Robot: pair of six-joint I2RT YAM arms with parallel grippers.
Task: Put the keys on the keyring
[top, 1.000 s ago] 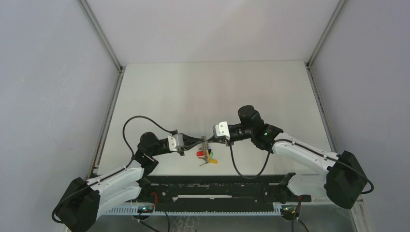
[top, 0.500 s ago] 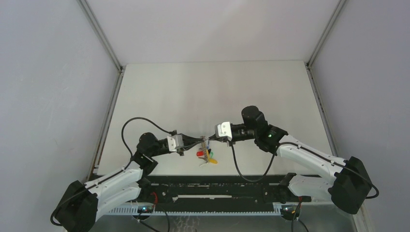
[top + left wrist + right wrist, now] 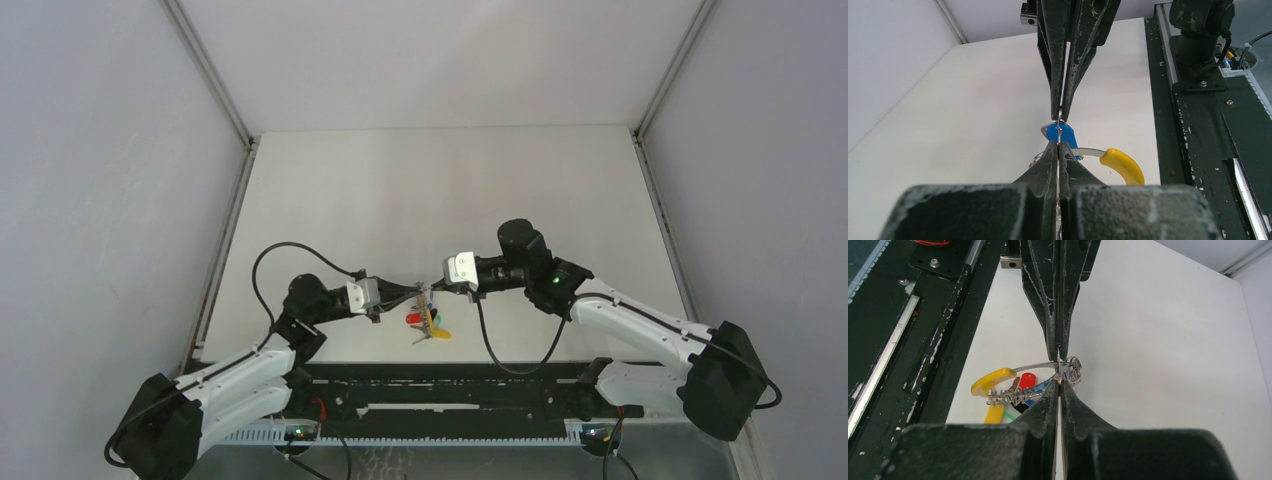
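- The keyring (image 3: pixel 993 381) hangs between the two claw tips, which meet nose to nose.
- The keys (image 3: pixel 1027 380) bunch just under it.
- The left claw (image 3: pixel 1058 146) pinches the ring's wire.
- The right claw (image 3: pixel 1059 385) is pressed together on the ring's wire too.
- All this is near the desk's (image 3: pixel 450 190) front edge.

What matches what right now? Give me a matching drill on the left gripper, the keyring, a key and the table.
1 left gripper
2 keyring's curved section
3 key head by the fingertips
4 table

A blue
B white
C yellow
D shut, tip to tip with the right gripper

Pairs: 1-D, 2-C, 3-A, 4-B
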